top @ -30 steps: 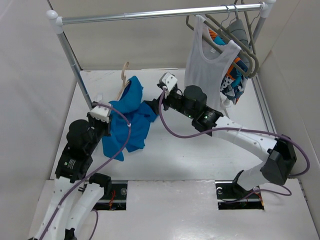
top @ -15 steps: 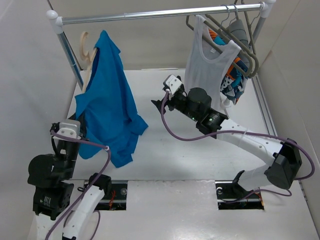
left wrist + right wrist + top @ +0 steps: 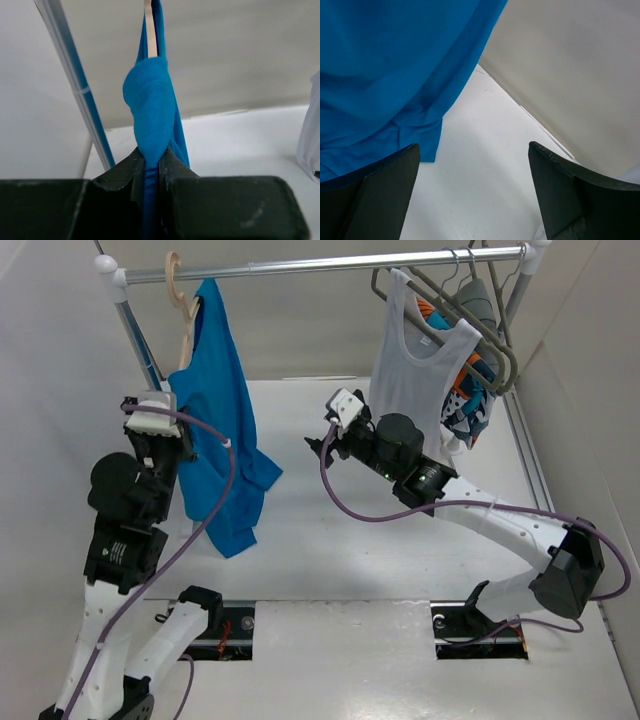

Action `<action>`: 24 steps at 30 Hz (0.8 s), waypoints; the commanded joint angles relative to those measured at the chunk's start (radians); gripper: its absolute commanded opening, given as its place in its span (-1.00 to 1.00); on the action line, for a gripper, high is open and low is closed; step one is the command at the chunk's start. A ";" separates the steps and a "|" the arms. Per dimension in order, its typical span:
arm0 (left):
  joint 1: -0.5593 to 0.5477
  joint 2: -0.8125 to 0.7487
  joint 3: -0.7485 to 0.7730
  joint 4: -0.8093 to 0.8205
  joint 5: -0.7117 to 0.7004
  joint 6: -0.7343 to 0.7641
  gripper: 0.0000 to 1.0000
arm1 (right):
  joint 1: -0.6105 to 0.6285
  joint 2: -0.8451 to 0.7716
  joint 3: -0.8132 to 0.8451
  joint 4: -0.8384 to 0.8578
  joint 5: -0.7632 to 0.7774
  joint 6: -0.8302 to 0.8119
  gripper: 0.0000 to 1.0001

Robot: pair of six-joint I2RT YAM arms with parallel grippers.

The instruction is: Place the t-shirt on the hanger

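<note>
The blue t-shirt (image 3: 215, 430) hangs on the pale wooden hanger (image 3: 183, 302), whose hook is up at the rail (image 3: 300, 266) near its left end. My left gripper (image 3: 172, 440) is raised and shut on the shirt's lower left shoulder; in the left wrist view the blue cloth (image 3: 152, 107) is pinched between the jaws, with the hanger's wood (image 3: 150, 30) above. My right gripper (image 3: 318, 443) is open and empty above the table, to the right of the shirt; its view shows the shirt's hem (image 3: 385, 70) at the left.
A white tank top (image 3: 420, 360) and a patterned garment (image 3: 470, 390) hang on grey hangers (image 3: 480, 300) at the rail's right end. The rail's left post (image 3: 140, 350) stands just behind my left gripper. Walls enclose the table (image 3: 400, 540).
My left arm has lifted the hanger with the blue shirt from the table up to the rail. My right gripper has stayed open and barely moved.
</note>
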 commanded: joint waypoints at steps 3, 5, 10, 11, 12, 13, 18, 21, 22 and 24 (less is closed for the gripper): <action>0.005 0.018 0.001 0.003 -0.037 -0.110 -1.00 | -0.005 -0.070 0.026 0.010 0.038 -0.033 0.87; 0.005 0.018 0.000 -0.007 -0.037 -0.121 -1.00 | -0.005 -0.081 0.017 0.010 0.038 -0.042 0.87; 0.005 -0.048 -0.032 -0.049 0.102 -0.098 1.00 | -0.005 -0.090 0.017 -0.035 0.038 -0.071 0.89; 0.005 -0.071 -0.044 -0.049 0.119 -0.065 1.00 | -0.005 -0.090 0.017 -0.053 0.038 -0.083 0.89; 0.005 -0.125 -0.059 -0.049 0.134 -0.040 1.00 | -0.005 -0.101 0.017 -0.067 0.038 -0.097 0.89; 0.005 -0.155 -0.093 -0.049 0.160 -0.009 1.00 | -0.016 -0.101 0.008 -0.084 0.038 -0.097 0.89; 0.005 -0.384 -0.173 -0.112 0.252 0.216 1.00 | -0.028 -0.145 -0.040 -0.215 0.017 -0.128 0.91; 0.005 -0.514 -0.213 -0.284 0.311 0.353 1.00 | -0.028 -0.202 -0.122 -0.240 0.027 -0.128 0.91; 0.005 -0.533 -0.223 -0.352 0.329 0.391 1.00 | -0.028 -0.233 -0.144 -0.240 0.028 -0.128 0.91; 0.014 -0.571 -0.255 -0.531 0.338 0.485 1.00 | -0.028 -0.263 -0.208 -0.263 0.038 -0.128 0.94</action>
